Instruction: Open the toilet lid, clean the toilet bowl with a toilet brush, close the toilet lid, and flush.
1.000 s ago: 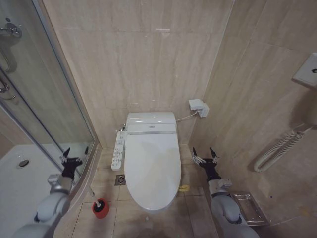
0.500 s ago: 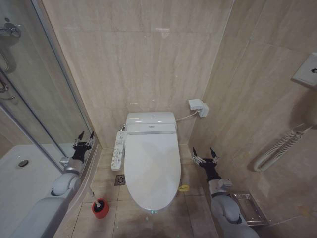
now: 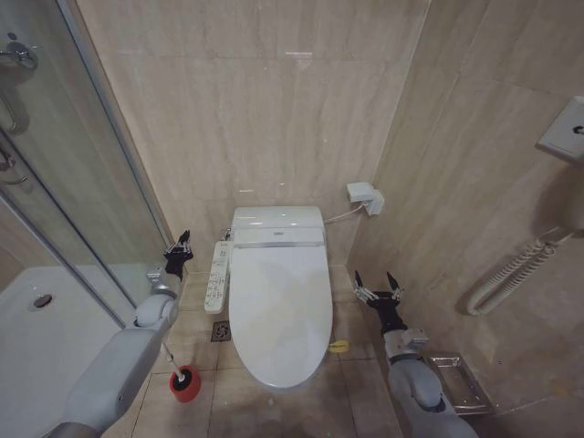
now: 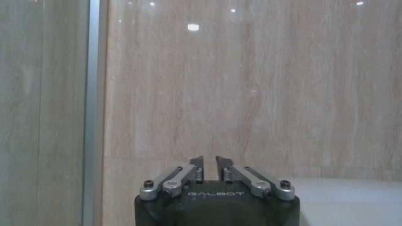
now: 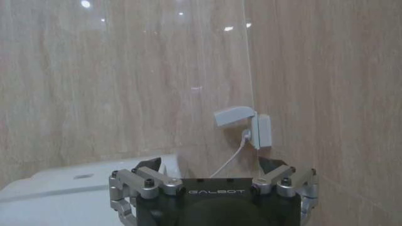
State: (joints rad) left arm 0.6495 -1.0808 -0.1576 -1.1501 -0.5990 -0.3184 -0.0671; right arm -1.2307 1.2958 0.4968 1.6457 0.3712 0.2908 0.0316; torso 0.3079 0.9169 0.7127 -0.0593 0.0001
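The toilet lid (image 3: 279,306) lies shut over the toilet bowl (image 3: 285,384), and a green-yellow strap (image 3: 338,347) shows at its right edge. The toilet brush (image 3: 170,354) stands in its red holder (image 3: 185,383) on the floor, left of the bowl's front. My left gripper (image 3: 179,249) is raised beside the shower glass, left of the button panel (image 3: 219,276). In the left wrist view that gripper (image 4: 208,163) faces the tiled wall with its fingers nearly together and nothing between them. My right gripper (image 3: 377,282) hangs open right of the lid, fingers (image 5: 148,165) spread wide.
The shower's glass door (image 3: 87,173) and white tray (image 3: 36,342) close off the left. A white wall box (image 3: 365,197) with a cable sits behind the seat unit (image 3: 276,228). A floor drain (image 3: 221,331) lies on the tiles, and a metal tray (image 3: 453,378) is set in the right wall.
My left arm has reached forward and to the right, from near the shower tray up to beside the button panel, and its fingers have closed. The right arm has not moved.
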